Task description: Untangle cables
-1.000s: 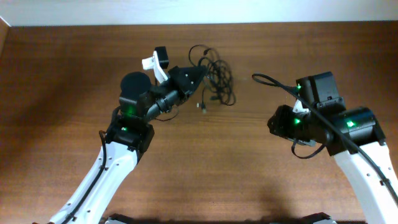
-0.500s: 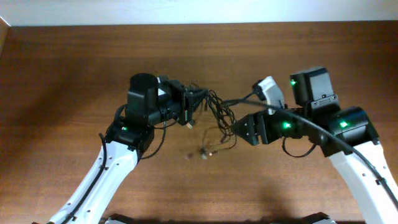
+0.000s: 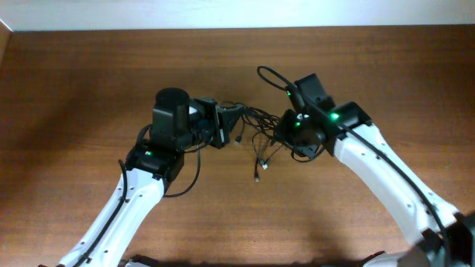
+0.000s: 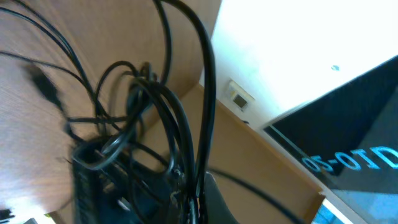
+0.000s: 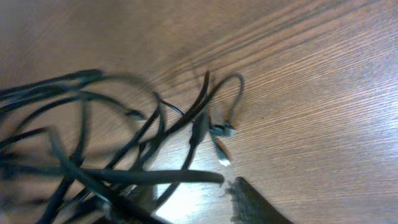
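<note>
Overhead top-down; wrist views near cables [image 3: 259, 124]

Cables [image 3: 256, 124]: several thin black cords, tangled in one loose bundle of overlapping loops. Bundle hung from left gripper above centre of wooden table [image 3: 89, 67]. Loose strands trailed from bundle toward near edge, ending in small plug ends [image 3: 257, 176]. Wrist views: strands crossed, blurred; one light plug tip [image 5: 222, 160] visible.

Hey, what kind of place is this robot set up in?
Likely an indoor lab or office workstation: a wooden table against a white wall, a small wall plate, and tangled cables.
</note>
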Robot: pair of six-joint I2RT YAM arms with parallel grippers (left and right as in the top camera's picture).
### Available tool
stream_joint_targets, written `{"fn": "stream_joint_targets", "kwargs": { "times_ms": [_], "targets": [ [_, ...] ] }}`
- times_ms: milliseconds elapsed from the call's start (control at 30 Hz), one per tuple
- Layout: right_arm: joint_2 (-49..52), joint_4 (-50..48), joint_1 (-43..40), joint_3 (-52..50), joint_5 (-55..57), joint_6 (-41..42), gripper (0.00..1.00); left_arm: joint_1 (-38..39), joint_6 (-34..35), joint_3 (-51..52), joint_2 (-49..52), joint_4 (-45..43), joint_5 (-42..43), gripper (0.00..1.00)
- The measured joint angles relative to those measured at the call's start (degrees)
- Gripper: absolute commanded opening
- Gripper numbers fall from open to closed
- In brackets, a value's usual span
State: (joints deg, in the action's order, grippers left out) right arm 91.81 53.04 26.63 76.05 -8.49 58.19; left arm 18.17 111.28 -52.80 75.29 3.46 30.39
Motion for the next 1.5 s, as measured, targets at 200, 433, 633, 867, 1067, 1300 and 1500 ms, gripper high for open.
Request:
{"fn": "stream_joint_targets", "kwargs": {
  "times_ms": [200,433,633,867,1067,1300,1500],
  "targets": [
    [2.32,6.32,0.02,1.07,5.51,1.84,0.04,-0.04,0.90,0.44,0.24,-2.25,2.51,0.00],
    [-6.14,16.41,-8.35,2.23,7.61,-9.03,0.04,-3.30,-4.15,1.14,1.09,8.81,-3.96,0.04],
    [-25.03,16.96,-14.97,0.04,12.02,-20.76,0.05,-10.58,-11.32,0.24,0.85,23.78,-31.23,0.03],
    [-25.00,16.83,-14.97,0.02,11.45,-22.43,0.12,-8.09,-26.05,0.24,0.79,23.82,-22.14,0.70],
    [-24.61,17.31,-14.97,0.02,11.45,-22.43,0.14,-6.21,-73.37,0.07,0.79,26.14,-24.09,0.52],
    [-18.86,18.34,-14.97,0.00,10.88,-22.43,0.14,-1.90,-100.91,-0.04,10.38,21.57,-27.98,0.97],
    [-15.93,18.51,-14.97,0.00,10.34,-22.45,0.15,-1.86,-107.97,-0.04,17.64,22.01,-38.38,0.00]
  ]
}}
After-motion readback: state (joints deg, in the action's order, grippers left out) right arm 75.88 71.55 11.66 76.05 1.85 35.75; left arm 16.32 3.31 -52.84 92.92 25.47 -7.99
